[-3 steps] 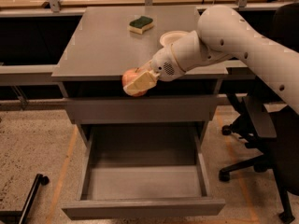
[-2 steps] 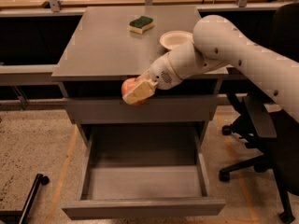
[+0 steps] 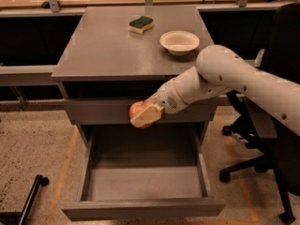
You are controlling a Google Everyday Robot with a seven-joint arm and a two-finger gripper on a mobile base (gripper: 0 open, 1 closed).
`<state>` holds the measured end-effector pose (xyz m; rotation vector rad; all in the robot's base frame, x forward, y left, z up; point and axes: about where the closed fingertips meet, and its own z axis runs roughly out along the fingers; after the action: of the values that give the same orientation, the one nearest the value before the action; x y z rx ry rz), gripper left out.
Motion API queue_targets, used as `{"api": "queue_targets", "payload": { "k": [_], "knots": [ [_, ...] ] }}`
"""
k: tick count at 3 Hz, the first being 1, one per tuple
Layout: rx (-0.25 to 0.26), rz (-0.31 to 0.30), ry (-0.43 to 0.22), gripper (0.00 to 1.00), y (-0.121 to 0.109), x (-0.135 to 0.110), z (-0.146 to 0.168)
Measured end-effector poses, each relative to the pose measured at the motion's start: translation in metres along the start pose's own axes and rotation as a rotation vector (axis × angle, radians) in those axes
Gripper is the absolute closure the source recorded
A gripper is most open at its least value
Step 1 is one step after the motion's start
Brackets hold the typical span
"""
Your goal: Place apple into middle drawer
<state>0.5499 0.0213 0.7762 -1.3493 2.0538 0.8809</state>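
My gripper (image 3: 143,115) is shut on the red-orange apple (image 3: 136,109) and holds it in the air in front of the cabinet, above the back of the open middle drawer (image 3: 140,184). The pale fingers cover most of the apple. The drawer is pulled out wide, its grey floor bare. My white arm (image 3: 225,76) reaches in from the right.
A grey cabinet top (image 3: 108,46) carries a green-and-yellow sponge (image 3: 141,24) and a white bowl (image 3: 179,41). A closed upper drawer front (image 3: 98,110) sits behind the apple. A black office chair (image 3: 276,139) stands at the right. A black bar (image 3: 28,198) lies on the floor at left.
My gripper has moved down and forward with the apple, from level with the cabinet top's front edge to in front of the upper drawer panel, above the open drawer.
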Motion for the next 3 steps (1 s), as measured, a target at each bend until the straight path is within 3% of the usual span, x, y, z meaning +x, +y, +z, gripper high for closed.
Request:
{"api": "queue_targets", "payload": {
  "k": [1, 2, 3],
  "knots": [
    [0.001, 0.045, 0.01, 1.0, -0.001, 0.041, 0.012],
    [0.017, 0.127, -0.001, 1.0, -0.009, 0.082, 0.025],
    [0.02, 0.135, -0.003, 1.0, -0.01, 0.086, 0.027]
  ]
}}
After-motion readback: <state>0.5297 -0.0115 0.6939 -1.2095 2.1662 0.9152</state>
